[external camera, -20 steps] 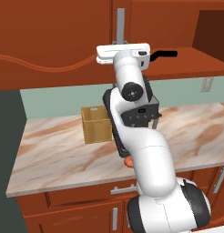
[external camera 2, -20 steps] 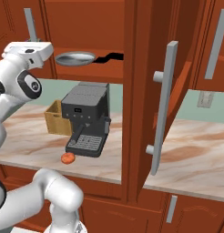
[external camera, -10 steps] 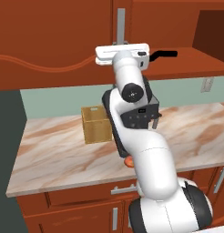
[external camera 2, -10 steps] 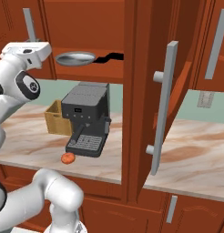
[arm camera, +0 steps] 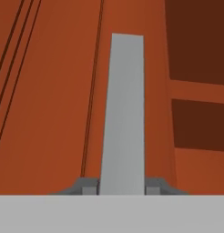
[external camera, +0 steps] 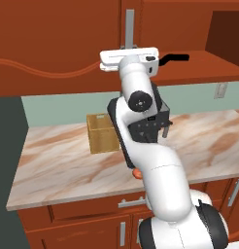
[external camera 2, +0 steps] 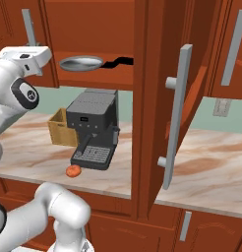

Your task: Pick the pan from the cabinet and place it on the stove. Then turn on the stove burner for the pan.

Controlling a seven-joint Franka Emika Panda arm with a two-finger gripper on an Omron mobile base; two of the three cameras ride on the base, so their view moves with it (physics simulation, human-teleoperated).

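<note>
The pan [external camera 2: 81,63], shallow and silver-grey with a dark handle [external camera 2: 118,62], lies on the lower shelf of the red-brown wall cabinet [external camera 2: 98,29]. From the left base view only its dark handle [external camera: 176,58] shows past my white hand. My gripper [arm camera: 121,186] is shut on the left door's vertical silver bar handle [arm camera: 123,113], a fingertip [arm camera: 89,185] on each side of the bar. That hand sits at the bar's lower end [external camera: 129,29], left of the pan [external camera 2: 29,29]. The stove is out of view.
The cabinet's right door stands open toward me, its long bar handle [external camera 2: 174,113] sticking out. On the marble counter [external camera 2: 211,162] below are a dark coffee machine [external camera 2: 93,128], a wooden box [external camera: 102,132] and a small orange fruit [external camera 2: 73,171].
</note>
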